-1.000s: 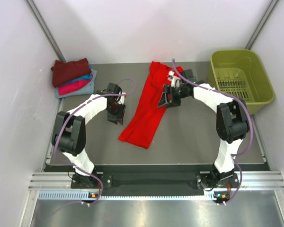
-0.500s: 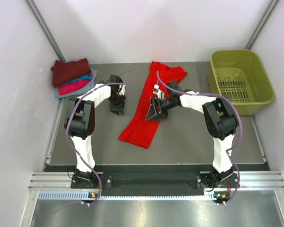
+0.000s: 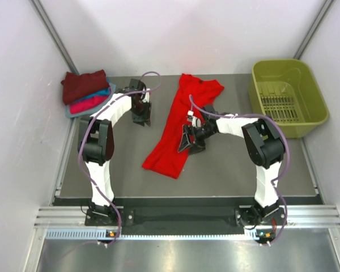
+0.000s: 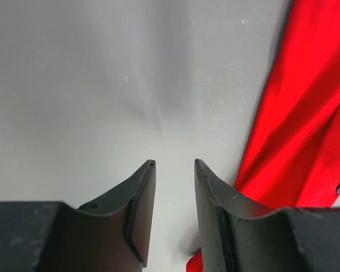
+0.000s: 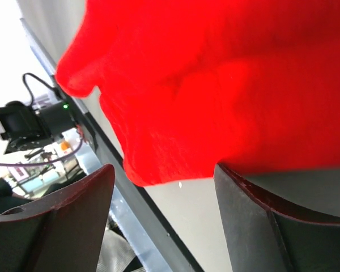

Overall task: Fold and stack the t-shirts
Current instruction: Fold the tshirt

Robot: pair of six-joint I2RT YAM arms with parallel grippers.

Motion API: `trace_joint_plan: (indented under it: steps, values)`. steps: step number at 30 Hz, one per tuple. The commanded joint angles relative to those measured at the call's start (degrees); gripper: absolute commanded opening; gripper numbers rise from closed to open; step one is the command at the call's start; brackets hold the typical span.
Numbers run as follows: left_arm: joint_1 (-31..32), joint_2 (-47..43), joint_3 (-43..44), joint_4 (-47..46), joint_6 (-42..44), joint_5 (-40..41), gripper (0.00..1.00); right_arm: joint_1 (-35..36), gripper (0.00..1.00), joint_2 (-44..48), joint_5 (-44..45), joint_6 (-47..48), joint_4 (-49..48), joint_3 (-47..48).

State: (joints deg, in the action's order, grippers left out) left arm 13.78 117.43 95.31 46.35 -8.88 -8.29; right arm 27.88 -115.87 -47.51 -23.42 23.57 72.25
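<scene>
Maroon, pink and teal folded t-shirts point(image 3: 86, 93) sit stacked far left. Between them and the red t-shirt point(image 3: 175, 133), the left gripper point(image 3: 140, 118) hangs narrowly parted, empty. The red t-shirt lies stretched mid-table; the right gripper point(image 3: 187, 144) gapes wide over its right edge.

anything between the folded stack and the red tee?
Only the left hand, over the grey table. It sits between the folded stack and the red t-shirt, touching neither. The top view shows it.
</scene>
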Motion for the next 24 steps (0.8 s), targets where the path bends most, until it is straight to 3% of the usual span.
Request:
trace_joint_plan:
  steps: [1, 10, 16, 19, 20, 22, 24]
  values:
    - [-0.2, -1.0, 2.2, 0.0, -0.8, -1.5, 0.39, -0.5, 0.73, 3.8, 6.2, 2.2, 3.8, -2.5]
    - [-0.2, -1.1, 2.0, -0.2, -1.4, -2.6, 0.39, -2.0, 0.74, 7.0, 11.0, 4.6, 5.4, -5.4]
    - [-0.2, -1.7, 1.6, -0.3, -1.5, -2.6, 0.39, -1.3, 0.66, 3.6, 11.7, 4.9, 4.9, -4.1]
    - [-0.3, -2.4, 0.8, -0.3, -1.4, -2.6, 0.39, -0.7, 0.55, 1.3, 12.3, 5.3, 5.0, -1.9]
    - [-0.3, -2.8, 0.5, -0.3, -1.5, -2.7, 0.39, -0.3, 0.45, 0.8, 12.4, 5.3, 4.8, -1.1]
    - [-0.4, -3.3, -0.4, -0.4, -1.5, -2.8, 0.39, 0.4, 0.37, -0.2, 12.4, 5.3, 4.7, 0.0]
    - [-0.7, -3.7, -1.0, -0.6, -1.6, -2.9, 0.39, 0.9, 0.36, -0.8, 12.2, 5.1, 4.5, 0.4]
